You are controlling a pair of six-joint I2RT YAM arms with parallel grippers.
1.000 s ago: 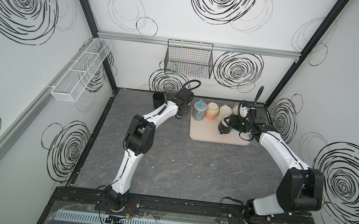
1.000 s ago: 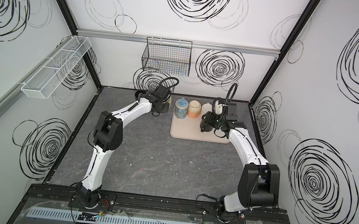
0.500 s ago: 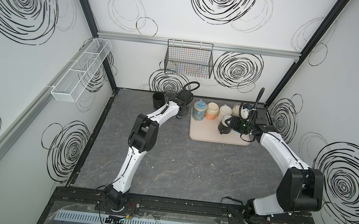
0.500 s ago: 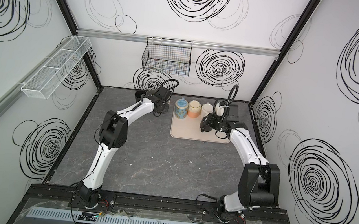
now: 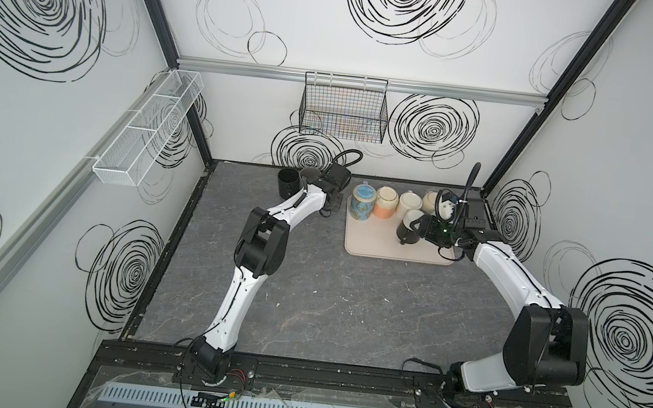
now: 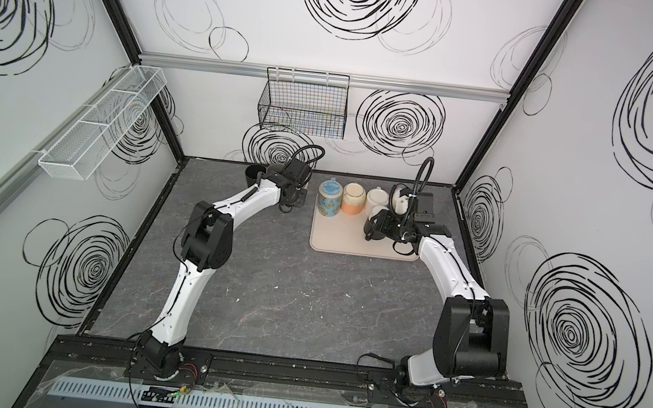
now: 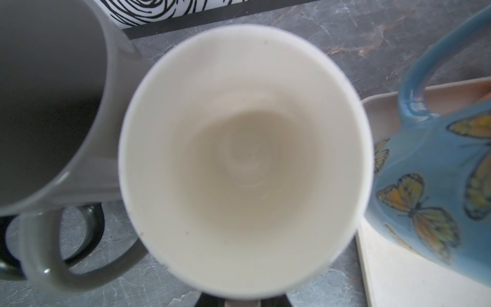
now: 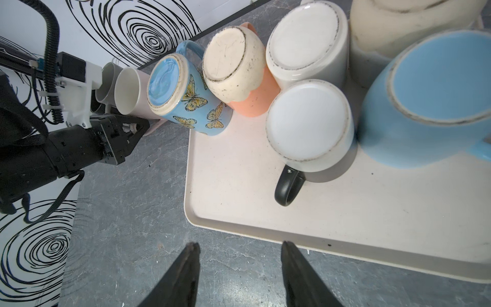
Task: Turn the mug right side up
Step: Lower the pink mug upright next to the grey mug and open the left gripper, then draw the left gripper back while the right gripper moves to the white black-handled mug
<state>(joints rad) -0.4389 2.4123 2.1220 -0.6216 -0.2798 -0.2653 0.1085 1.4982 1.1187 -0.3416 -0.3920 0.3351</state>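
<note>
A white mug stands right side up on the grey table floor, its open mouth filling the left wrist view. It shows as well in the right wrist view, between a grey mug and the tray's corner. My left gripper sits at the mug's near side, dark fingers on either side of a pale piece, shut on it. In both top views the left gripper hides this mug. My right gripper hangs open and holds nothing, above the tray's edge.
A beige tray carries several upside-down mugs: a butterfly mug, a peach one, white ones, one with a black handle, and a light blue one. A black mug stands at the back left. A wire basket hangs on the back wall.
The left arm has shifted slightly, its wrist staying by the tray's back left corner. The right arm has moved slightly, its gripper a little lower.
</note>
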